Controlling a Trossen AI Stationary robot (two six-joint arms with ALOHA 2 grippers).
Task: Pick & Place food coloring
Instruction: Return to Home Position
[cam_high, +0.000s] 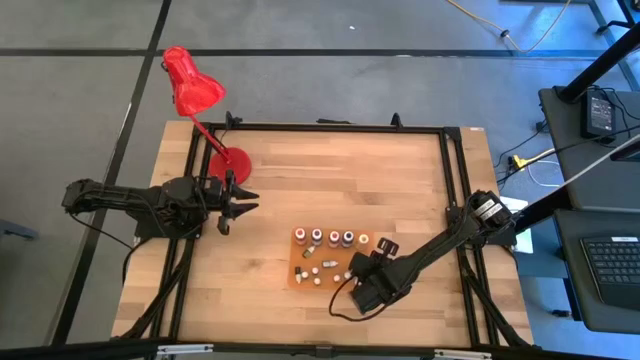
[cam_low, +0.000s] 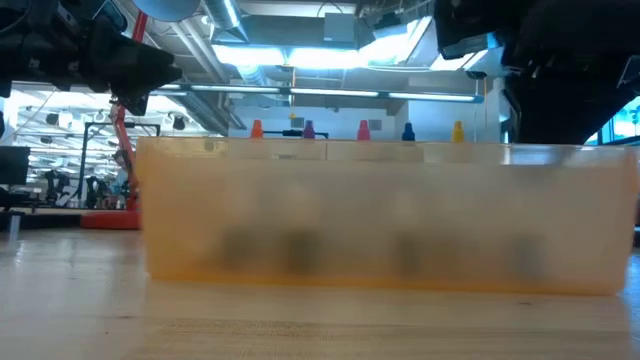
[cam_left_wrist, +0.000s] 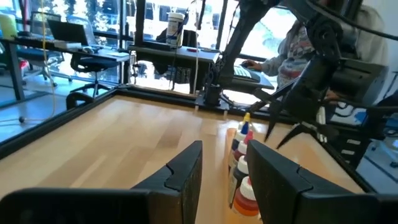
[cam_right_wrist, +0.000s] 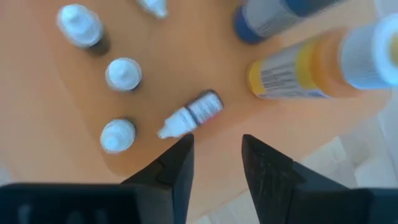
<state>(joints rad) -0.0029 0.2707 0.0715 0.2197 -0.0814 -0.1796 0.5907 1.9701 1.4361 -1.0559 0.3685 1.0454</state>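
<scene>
— What's around the table (cam_high: 330, 180)?
— Grey floor (cam_high: 80, 60), a red desk lamp (cam_high: 192, 85) at its far-left corner, a keyboard (cam_high: 612, 268) on a side desk (cam_high: 560, 120).
— And overhead?
— Ceiling strip lights (cam_low: 300, 55), exposed ducts (cam_low: 180, 10).

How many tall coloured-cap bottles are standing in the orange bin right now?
5, one row along one long edge of the bin: orange cap, purple cap, pink cap, blue cap, yellow cap. The right gripper overhangs the yellow end, so more may be hidden.
</scene>
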